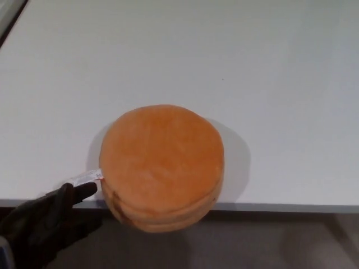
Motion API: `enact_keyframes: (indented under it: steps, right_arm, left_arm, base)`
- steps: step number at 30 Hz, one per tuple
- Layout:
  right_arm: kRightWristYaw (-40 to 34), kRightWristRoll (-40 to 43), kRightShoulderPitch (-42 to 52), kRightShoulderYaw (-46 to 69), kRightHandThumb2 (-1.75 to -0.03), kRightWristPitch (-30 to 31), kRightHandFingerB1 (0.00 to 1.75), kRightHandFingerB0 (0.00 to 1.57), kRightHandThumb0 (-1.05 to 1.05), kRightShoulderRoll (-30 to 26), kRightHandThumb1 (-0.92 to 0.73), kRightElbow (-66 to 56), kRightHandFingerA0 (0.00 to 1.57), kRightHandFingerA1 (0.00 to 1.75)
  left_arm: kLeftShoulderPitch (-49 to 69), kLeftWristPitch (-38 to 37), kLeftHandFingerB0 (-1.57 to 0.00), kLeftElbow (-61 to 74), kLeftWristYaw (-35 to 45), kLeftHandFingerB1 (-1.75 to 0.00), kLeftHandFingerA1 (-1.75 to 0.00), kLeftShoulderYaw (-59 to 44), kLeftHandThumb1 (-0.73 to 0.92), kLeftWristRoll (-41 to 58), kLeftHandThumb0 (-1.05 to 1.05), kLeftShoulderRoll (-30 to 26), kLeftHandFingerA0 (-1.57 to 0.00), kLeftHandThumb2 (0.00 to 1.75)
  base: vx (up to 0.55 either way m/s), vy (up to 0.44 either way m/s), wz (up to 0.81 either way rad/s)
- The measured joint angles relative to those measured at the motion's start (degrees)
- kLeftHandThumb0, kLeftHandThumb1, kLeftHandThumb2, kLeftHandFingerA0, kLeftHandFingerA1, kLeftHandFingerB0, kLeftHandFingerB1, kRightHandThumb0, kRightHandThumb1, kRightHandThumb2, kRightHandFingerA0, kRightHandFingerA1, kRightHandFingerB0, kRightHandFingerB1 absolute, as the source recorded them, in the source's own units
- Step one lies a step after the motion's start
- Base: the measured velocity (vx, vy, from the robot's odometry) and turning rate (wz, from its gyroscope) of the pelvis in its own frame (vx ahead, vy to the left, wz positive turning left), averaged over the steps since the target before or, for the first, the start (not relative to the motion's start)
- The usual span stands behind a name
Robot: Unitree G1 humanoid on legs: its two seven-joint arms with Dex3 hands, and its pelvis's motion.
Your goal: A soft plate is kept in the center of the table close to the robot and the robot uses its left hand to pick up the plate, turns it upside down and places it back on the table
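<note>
One soft orange plate [161, 165] in view, plush and round, sitting at the near edge of the white bench [224, 50] with its front rim hanging a little over the lip. Flat fuzzy face is up; two stacked padded bands show along the side. White tag [85, 177] sticks out at the plate's left rim.

Left hand [47, 221] is low at picture left, just off the bench edge, a black fingertip reaching toward the tag and the plate's left side (contact or a small gap, cannot tell). Fingers look loosely curled, not pinching anything; exact spread is hard to read against the dark floor. Right hand not in view.

Handling guess: light, squashy, fabric surface with decent grip, nothing fragile. It will likely sag or fold if held by one thin edge. Best hold looks like the overhanging near-left rim, thumb on top, fingers underneath, biting deep into the padding. Tag is too flimsy to take hold of.
</note>
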State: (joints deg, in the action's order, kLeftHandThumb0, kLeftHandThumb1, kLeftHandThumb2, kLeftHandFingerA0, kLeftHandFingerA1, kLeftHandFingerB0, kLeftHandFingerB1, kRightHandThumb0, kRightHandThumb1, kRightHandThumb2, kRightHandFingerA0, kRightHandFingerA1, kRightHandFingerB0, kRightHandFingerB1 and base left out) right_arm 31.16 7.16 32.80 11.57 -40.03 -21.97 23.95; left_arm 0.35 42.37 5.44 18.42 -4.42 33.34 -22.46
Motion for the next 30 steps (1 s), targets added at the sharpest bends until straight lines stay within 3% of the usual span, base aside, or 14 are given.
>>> enact_keyframes:
  steps: [2,3,4,8,9,10,11,12,18,19,20,29,30]
  right_arm:
    - [0.05,0.01,-0.01,0.0,-1.06,0.0,0.49,0.34,-0.7,-0.03,-0.68,-0.06,0.54,0.61]
    - [0.06,0.01,-0.01,0.0,-1.06,0.0,0.5,0.36,-0.71,-0.03,-0.7,-0.06,0.55,0.6]
    - [0.06,0.0,-0.01,0.0,-1.06,0.0,0.5,0.36,-0.71,-0.03,-0.7,-0.05,0.55,0.6]
    - [0.06,-0.04,-0.02,-0.01,-1.06,-0.01,0.5,0.36,-0.69,-0.02,-0.7,-0.01,0.54,0.61]
    - [0.06,-0.04,-0.03,-0.01,-1.05,-0.01,0.5,0.37,-0.7,-0.02,-0.69,0.01,0.56,0.61]
    - [0.06,-0.04,-0.04,-0.01,-1.06,-0.01,0.5,0.36,-0.7,-0.02,-0.69,0.03,0.55,0.61]
    - [0.07,-0.03,-0.08,-0.01,-1.06,-0.01,0.5,0.36,-0.7,-0.03,-0.69,0.04,0.55,0.61]
    - [0.09,-0.02,-0.14,-0.01,-1.06,-0.01,0.5,0.37,-0.7,-0.03,-0.71,0.03,0.56,0.61]
    - [0.13,-0.03,-0.22,-0.01,-1.06,-0.01,0.5,0.36,-0.72,-0.03,-0.71,0.18,0.56,0.61]
    - [0.14,-0.04,-0.25,-0.01,-1.06,-0.01,0.5,0.36,-0.72,-0.03,-0.71,0.22,0.57,0.61]
    - [0.14,-0.04,-0.28,-0.01,-1.06,-0.01,0.5,0.36,-0.72,-0.03,-0.71,0.23,0.56,0.61]
    - [0.17,-0.04,-0.49,-0.01,-1.06,-0.01,0.51,0.37,-0.69,-0.02,-0.7,0.25,0.58,0.63]
    - [0.17,-0.04,-0.51,-0.01,-1.06,-0.01,0.5,0.37,-0.7,-0.02,-0.7,0.25,0.57,0.62]
  left_arm:
    - [0.12,-0.65,-0.09,1.4,-0.81,-0.2,-0.33,1.97,0.68,-2.01,-0.99,-0.15,-0.05,1.15]
    - [0.14,-0.99,-0.07,1.81,-1.18,-0.09,-0.39,2.64,0.72,-2.84,-0.99,-0.18,-0.08,1.2]
    - [0.16,-1.37,-0.07,2.18,-1.65,-0.09,-0.39,3.37,0.72,-3.73,-0.99,-0.22,-0.08,1.2]
    - [0.3,-3.0,-0.05,3.23,-4.32,-0.23,-0.53,6.4,0.76,-7.97,-1.05,-0.53,-0.05,1.17]
    - [0.4,-3.41,-0.06,3.4,-4.89,-0.31,-0.48,6.96,0.92,-8.84,-1.05,-0.62,-0.07,0.71]
    - [0.56,-3.83,-0.05,3.58,-5.45,-0.3,-0.52,7.52,0.73,-9.8,-1.01,-0.72,-0.02,1.13]
    - [0.91,-4.39,-0.05,3.82,-6.0,-0.3,-0.52,7.98,0.73,-10.77,-1.01,-0.86,-0.02,1.13]
    - [1.89,-5.43,-0.06,4.3,-6.78,-0.32,-0.5,8.43,0.92,-12.24,-1.04,-1.17,-0.1,0.71]
    - [8.17,-10.81,-0.07,5.93,-8.6,-0.33,-0.46,8.43,0.92,-16.16,-1.05,-1.54,-0.13,0.71]
    - [9.1,-11.55,-0.05,6.04,-8.73,-0.37,-0.52,8.4,0.7,-16.5,-1.01,-1.53,-0.09,1.14]
    - [10.67,-12.75,-0.11,6.24,-8.89,-0.34,-0.46,8.36,0.92,-17.0,-1.05,-1.51,-0.15,0.7]
    - [21.58,-20.75,-0.12,6.52,-9.21,-0.32,-0.45,8.08,0.91,-17.98,-0.97,0.41,-0.18,0.68]
    - [23.13,-21.83,-0.04,6.5,-9.2,-0.4,-0.54,8.08,0.72,-18.02,-0.95,0.72,-0.16,1.12]
  base:
    - [0.0,0.0,0.0]
    - [0.0,0.0,0.0]
    - [0.0,0.0,0.0]
    - [0.0,0.0,0.0]
    - [0.0,0.0,0.0]
    - [0.0,0.0,0.0]
    - [0.0,0.0,0.0]
    - [0.0,0.0,0.0]
    - [0.0,0.0,0.0]
    - [0.0,0.0,0.0]
    - [0.0,0.0,0.0]
    - [0.0,0.0,0.0]
    - [0.0,0.0,0.0]
